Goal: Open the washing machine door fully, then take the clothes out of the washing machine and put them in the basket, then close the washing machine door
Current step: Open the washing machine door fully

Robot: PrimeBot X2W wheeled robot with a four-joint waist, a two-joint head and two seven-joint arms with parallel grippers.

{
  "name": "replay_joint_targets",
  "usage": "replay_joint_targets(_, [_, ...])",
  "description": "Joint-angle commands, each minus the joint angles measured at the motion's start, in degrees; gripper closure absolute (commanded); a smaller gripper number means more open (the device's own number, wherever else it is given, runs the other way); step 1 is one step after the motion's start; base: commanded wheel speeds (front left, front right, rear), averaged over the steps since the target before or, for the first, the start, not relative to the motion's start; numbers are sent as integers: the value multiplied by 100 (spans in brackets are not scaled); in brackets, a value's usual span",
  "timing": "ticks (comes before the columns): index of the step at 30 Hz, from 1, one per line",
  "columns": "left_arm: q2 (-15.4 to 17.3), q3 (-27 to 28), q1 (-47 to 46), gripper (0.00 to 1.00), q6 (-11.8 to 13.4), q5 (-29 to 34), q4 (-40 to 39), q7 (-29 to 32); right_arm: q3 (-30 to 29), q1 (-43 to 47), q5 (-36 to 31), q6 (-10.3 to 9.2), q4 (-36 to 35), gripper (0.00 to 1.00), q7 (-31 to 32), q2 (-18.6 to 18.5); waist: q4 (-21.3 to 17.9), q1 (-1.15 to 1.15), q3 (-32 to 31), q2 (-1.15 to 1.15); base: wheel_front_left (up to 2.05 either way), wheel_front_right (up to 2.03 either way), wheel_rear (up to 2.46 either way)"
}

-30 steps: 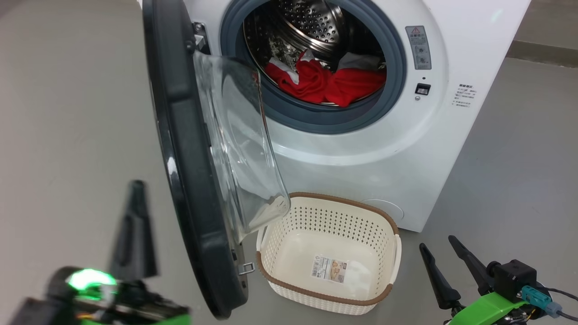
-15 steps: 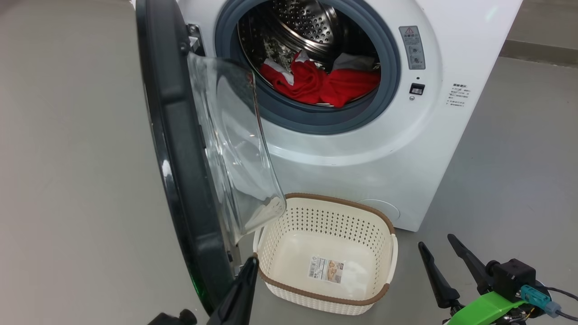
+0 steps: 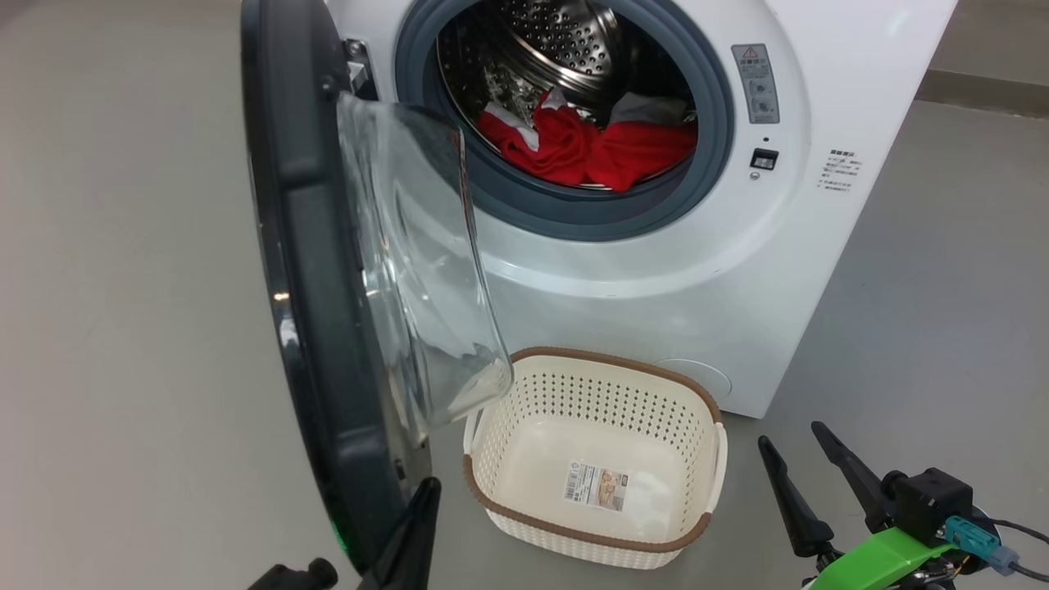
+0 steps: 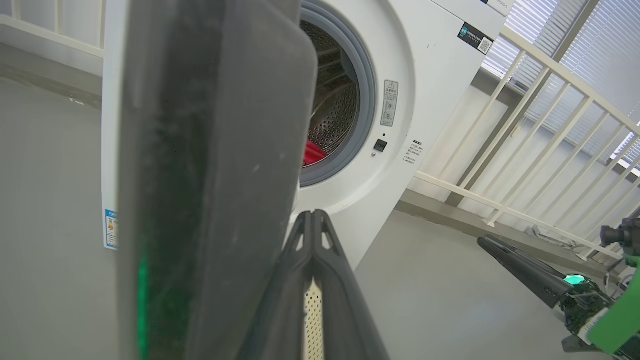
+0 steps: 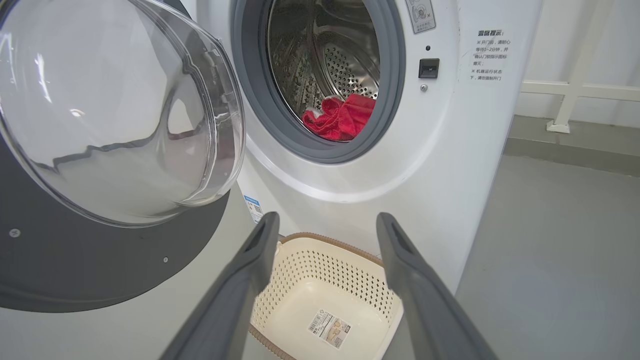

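Its 2 fingers shut together, the left claw (image 4: 312, 220) should push the near edge of the round black-rimmed glass washing machine door (image 3: 307, 246) steadily leftward.

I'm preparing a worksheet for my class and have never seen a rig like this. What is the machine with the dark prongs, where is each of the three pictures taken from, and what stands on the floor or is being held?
It is a two-armed robot doing laundry. The picture looking down from above comes from a camera on its head. The other two come from cameras on its wrists, each looking along that gripper's two dark fingers. The left gripper is shut, close beside the edge of the open washing machine door. The right gripper is open and holds nothing. On the floor stand the washing machine and, in front of it, the basket, empty but for a sticker. The red and white clothes lie in the drum.
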Motion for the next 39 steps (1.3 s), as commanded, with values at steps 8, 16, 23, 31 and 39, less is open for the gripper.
replay_joint_targets(8, [91, 647, -220, 100, 335, -105, -115, -53, 106, -174, -60, 9, -195, 0, -69, -35, 72, 0, 62, 0, 0, 0, 0])
replay_joint_targets(16, [217, 1155, -113, 100, 628, -190, -193, -69, 182, -194, -35, 9, -230, 0, -69, -45, 103, 0, 114, 0, 0, 0, 0])
replay_joint_targets(23, [436, 1700, -210, 100, 854, -302, -167, -74, 247, -275, -11, 9, -242, 0, -69, -67, 80, 0, 192, 0, 0, 0, 0])
replay_joint_targets(31, [677, 2246, -363, 100, 1027, -521, 36, -70, 288, -331, 5, 9, -249, 0, -69, -53, -12, 0, 255, 0, 0, 0, 0])
replay_joint_targets(39, [885, 2696, -626, 100, 1061, -609, 400, -79, 302, -387, -16, 9, -284, 0, -69, -44, -98, 0, 385, 0, 0, 0, 0])
